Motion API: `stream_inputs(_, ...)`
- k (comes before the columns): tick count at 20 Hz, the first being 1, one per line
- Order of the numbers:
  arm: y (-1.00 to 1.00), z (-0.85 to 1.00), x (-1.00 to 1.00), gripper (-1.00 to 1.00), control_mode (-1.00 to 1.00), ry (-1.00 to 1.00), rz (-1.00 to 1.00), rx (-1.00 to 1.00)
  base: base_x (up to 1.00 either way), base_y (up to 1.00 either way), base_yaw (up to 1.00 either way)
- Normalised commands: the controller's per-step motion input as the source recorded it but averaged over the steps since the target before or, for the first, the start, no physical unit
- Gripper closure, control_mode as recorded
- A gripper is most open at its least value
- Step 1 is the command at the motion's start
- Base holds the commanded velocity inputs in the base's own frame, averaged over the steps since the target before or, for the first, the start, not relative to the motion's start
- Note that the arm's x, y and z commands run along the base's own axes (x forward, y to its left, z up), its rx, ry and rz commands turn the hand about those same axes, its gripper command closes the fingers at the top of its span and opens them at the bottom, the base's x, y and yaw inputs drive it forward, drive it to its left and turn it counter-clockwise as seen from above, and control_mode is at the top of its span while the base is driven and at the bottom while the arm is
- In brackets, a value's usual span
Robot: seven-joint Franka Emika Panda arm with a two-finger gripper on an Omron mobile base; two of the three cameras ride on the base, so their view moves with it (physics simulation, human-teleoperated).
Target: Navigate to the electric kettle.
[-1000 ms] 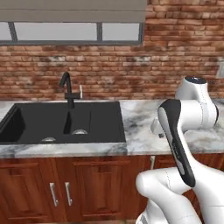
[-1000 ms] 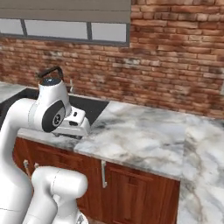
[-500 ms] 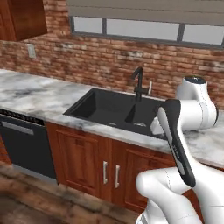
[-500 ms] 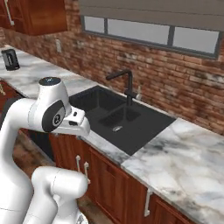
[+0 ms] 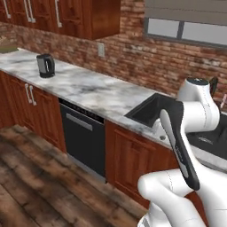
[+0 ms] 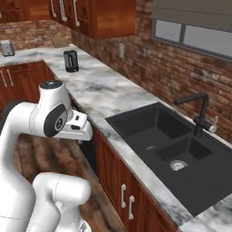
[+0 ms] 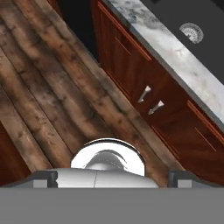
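The electric kettle [image 5: 45,65] stands upright on the marble counter [image 5: 95,91], far down its run toward the left corner and well apart from the robot; from the right base view it [image 6: 70,61] sits away from the brick backsplash [image 6: 149,61], handle turned to one side. The arm is folded tight against the body, elbow raised and the hand tucked low in front, which judging by the task is a carrying posture for driving, not reaching. The gripper [image 6: 80,134] points down at the floor, and its fingers are spread, the tips showing wide apart at the bottom of the hand view. That view looks straight down on dark wooden floorboards [image 7: 52,87] and a cabinet door with two metal handles [image 7: 150,99]. Between robot and kettle lie a black double sink [image 6: 176,156] with a black faucet [image 6: 199,113], and a black dishwasher front [image 5: 82,139] under the counter. Reddish wooden wall cabinets [image 5: 66,17] hang above, and a window [image 6: 195,34] sits over the sink.
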Motion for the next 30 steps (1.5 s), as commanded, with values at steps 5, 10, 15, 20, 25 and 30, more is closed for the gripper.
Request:
stream_inputs(5,0.0,0.0,0.0,-1.0,1.0,0.0,0.0,0.0,1.0,0.81,0.17)
stream_inputs(10,0.0,0.0,0.0,-1.0,1.0,0.0,0.0,0.0,1.0,0.99,0.07)
stream_inputs(15,0.0,0.0,0.0,-1.0,1.0,0.0,0.0,0.0,1.0,1.0,0.01)
stream_inputs(20,0.0,0.0,0.0,-1.0,1.0,0.0,0.0,0.0,1.0,1.0,-0.02)
stream_inputs(25,0.0,0.0,0.0,-1.0,1.0,0.0,0.0,0.0,1.0,0.84,-0.24)
stream_inputs(30,0.0,0.0,0.0,-1.0,1.0,0.0,0.0,0.0,0.92,0.67,-0.42)
